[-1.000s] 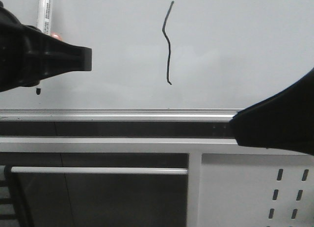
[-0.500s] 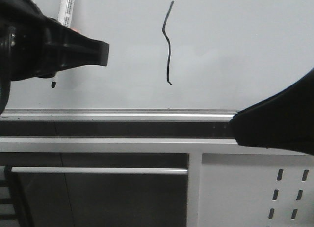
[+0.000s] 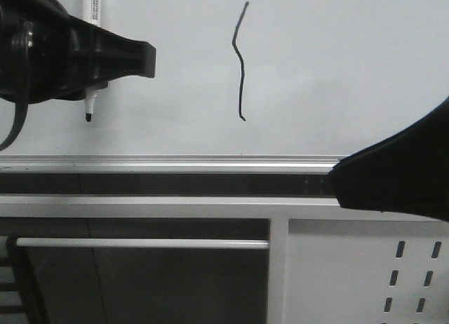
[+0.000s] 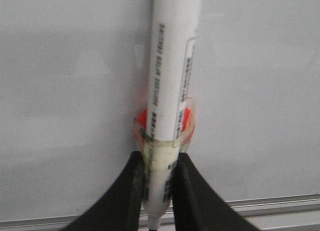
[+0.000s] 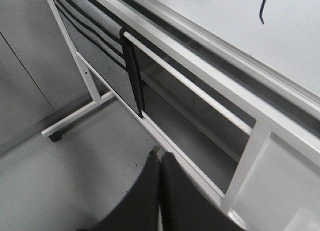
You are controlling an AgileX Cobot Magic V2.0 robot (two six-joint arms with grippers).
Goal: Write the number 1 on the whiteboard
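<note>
Marker pinched in left jaws, stroke already on the board

Left gripper (image 4: 159, 188) pinches the white marker (image 4: 170, 91) low on its barrel near the tip, at the taped orange band — light, stiff, smooth plastic, likely to slip or twist unless held there. Its tip hangs off to the left of the number 1 (image 3: 240, 61), well apart. The whiteboard (image 3: 351, 64) is rigid and glossy — light pressure should do. Right gripper (image 5: 159, 191) — jaws pressed together, holding nothing, down by the stand frame.
</note>
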